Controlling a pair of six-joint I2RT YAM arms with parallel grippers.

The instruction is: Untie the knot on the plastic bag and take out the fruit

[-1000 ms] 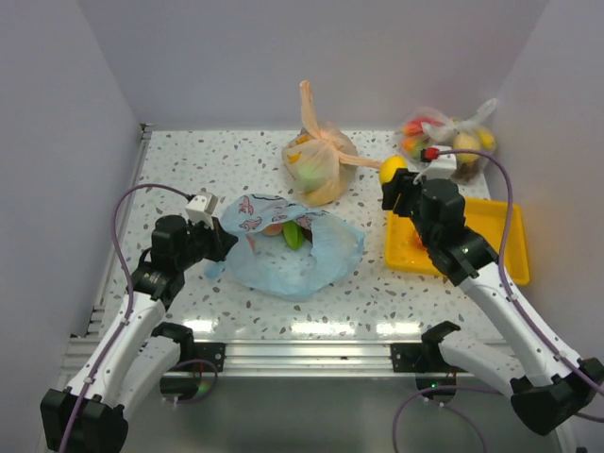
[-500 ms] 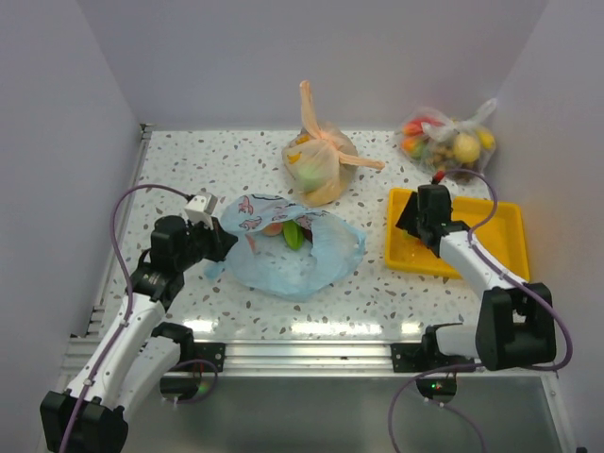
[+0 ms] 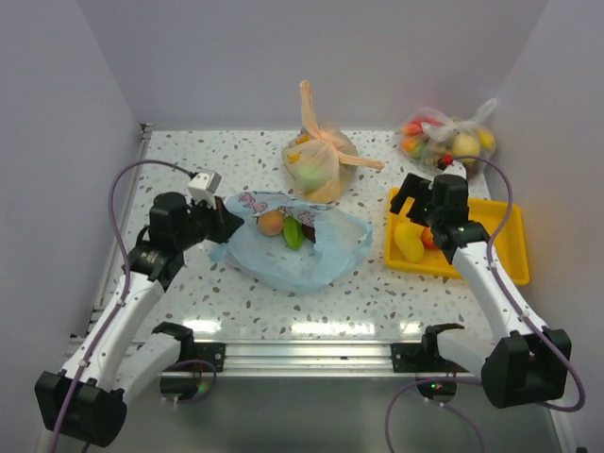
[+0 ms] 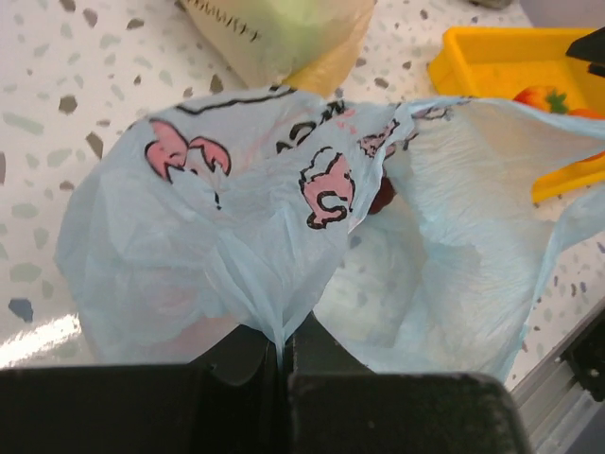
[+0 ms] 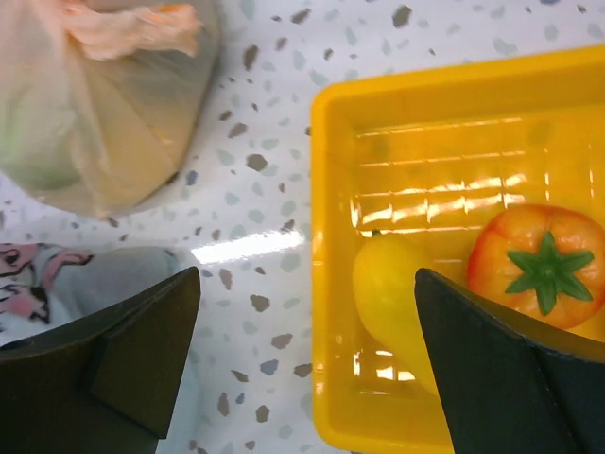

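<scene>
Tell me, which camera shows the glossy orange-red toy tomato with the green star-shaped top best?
The right wrist view: the tomato sits large and sharp in the yellow plastic tray, green top clear. The top view shows only a red speck; the left wrist view, a tiny piece at its edge.

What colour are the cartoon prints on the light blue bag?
Pink with dark outlines; the plastic bag shows them best in the left wrist view.
</scene>
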